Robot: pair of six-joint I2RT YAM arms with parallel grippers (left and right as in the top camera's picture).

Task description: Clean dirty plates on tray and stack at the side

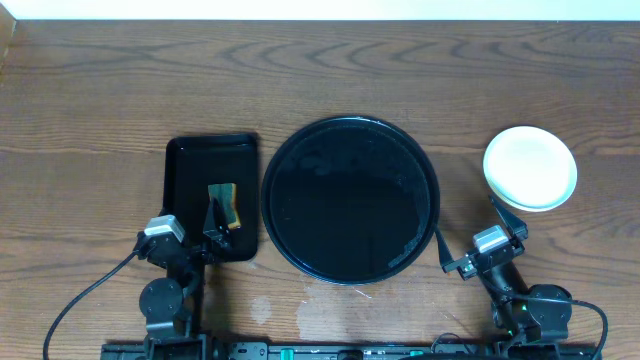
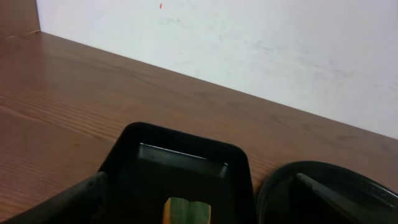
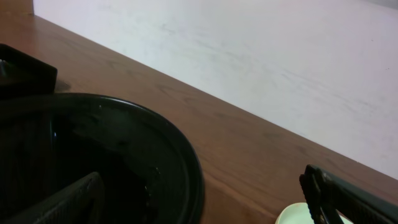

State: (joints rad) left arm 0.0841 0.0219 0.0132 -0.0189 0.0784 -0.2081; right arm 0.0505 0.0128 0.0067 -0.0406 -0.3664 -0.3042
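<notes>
Left fingers (image 2: 67,200): mine, spread wide and holding nothing, hanging over the near end of the rectangular tray (image 1: 190,160), well above the sponge (image 1: 225,203).
Right fingers (image 3: 62,202): spread wide too, empty, near the front edge of the counter (image 1: 320,70), between the round tray and the plates.
Round tray (image 1: 350,200): bare, in the middle of the counter, nearer the front edge than the back.
Plates (image 1: 530,167): stacked toward the right edge, well clear of the round tray. I cannot count them from above; the top one looks pale and clean.
Progress: I judge the job done or nearly so, with nothing left on the round tray to wipe.
Risk, right side: the stack sits just beyond one of my right fingers, so a careless swing toward the right edge could nudge it or slide the top plate off.
Risk, left side: dropping lower could catch the rectangular tray's rim or drag the sponge out.
Writing: none readable. There are no brands or labels, only a tiny red speck on the wall (image 2: 249,50).
</notes>
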